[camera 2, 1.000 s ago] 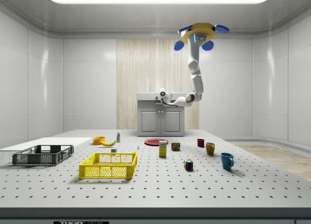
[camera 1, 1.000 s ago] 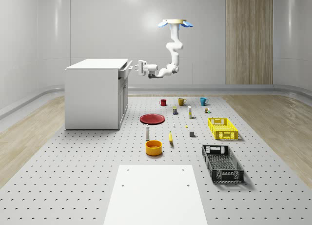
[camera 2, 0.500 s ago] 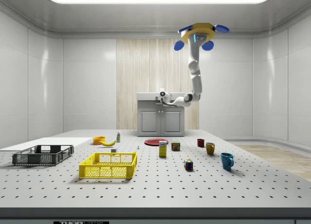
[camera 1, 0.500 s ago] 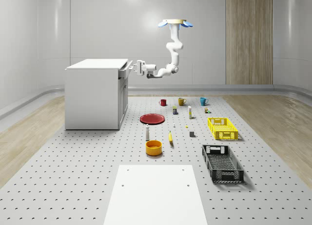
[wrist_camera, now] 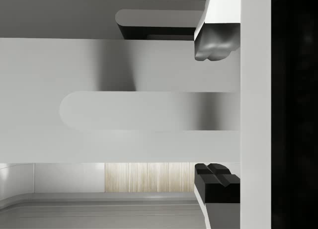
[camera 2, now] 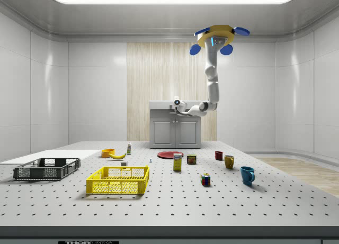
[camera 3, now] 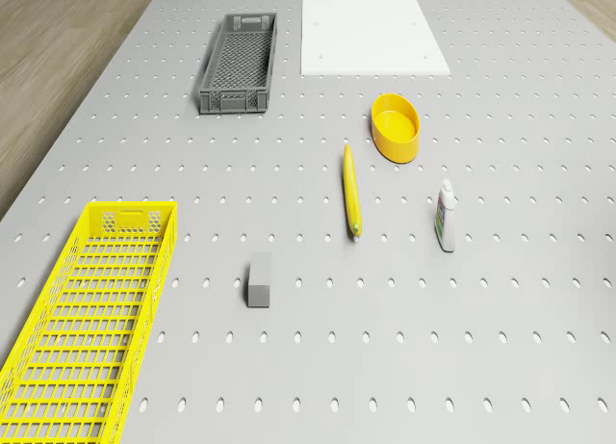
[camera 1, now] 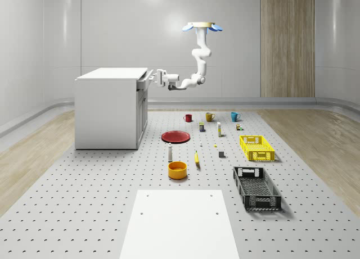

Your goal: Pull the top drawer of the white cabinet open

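The white cabinet (camera 1: 109,110) stands at the whole-scene view's left, on the far part of the perforated table. Its top drawer front (camera 1: 142,82) lies just under the cabinet top. The drone (camera 1: 202,27) hovers high up, to the right of the cabinet, and its arm bends down and reaches left. My gripper (camera 1: 156,77) is level with the drawer front. In the wrist view the gripper (wrist_camera: 214,112) is open. One fingertip lies on each side of the rounded drawer handle (wrist_camera: 144,111), and neither touches it. In the side view the gripper (camera 2: 175,103) is in front of the cabinet (camera 2: 175,128).
A red plate (camera 1: 176,136), three mugs (camera 1: 210,117) and small items lie beside the cabinet. Nearer the camera are an orange bowl (camera 1: 177,169), a banana (camera 1: 197,158), a bottle (camera 1: 170,153), a yellow crate (camera 1: 257,148), a black crate (camera 1: 256,187) and a white board (camera 1: 179,225).
The gripper has moved a little to the whole-scene view's left, closer to the drawer front. The drone holds its place.
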Robot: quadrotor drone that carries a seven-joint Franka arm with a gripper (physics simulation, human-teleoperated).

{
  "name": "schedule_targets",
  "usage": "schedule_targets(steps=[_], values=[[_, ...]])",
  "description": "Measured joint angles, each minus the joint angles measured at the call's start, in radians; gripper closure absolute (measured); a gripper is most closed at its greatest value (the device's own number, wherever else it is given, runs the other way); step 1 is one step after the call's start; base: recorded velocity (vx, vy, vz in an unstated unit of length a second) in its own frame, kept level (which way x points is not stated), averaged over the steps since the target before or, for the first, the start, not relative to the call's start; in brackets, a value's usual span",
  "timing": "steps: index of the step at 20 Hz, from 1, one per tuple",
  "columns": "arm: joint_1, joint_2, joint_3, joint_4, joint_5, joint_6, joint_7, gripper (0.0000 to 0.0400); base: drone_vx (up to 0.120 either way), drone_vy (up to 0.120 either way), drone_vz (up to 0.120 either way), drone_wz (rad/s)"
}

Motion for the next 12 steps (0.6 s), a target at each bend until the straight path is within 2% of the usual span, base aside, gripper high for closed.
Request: schedule_targets(steps=[6,9,12], values=[[0.002,0.013,0.005,0.014,0.0,0.013,-0.004,0.0095,0.0,0.0,0.0,0.0],[0.002,0.016,0.005,0.017,0.001,0.016,-0.005,0.0192,0.0,0.0,0.0,0.0],[0.002,0.017,0.005,0.018,0.001,0.017,-0.006,0.0246,0.0,0.0,0.0,0.0]])
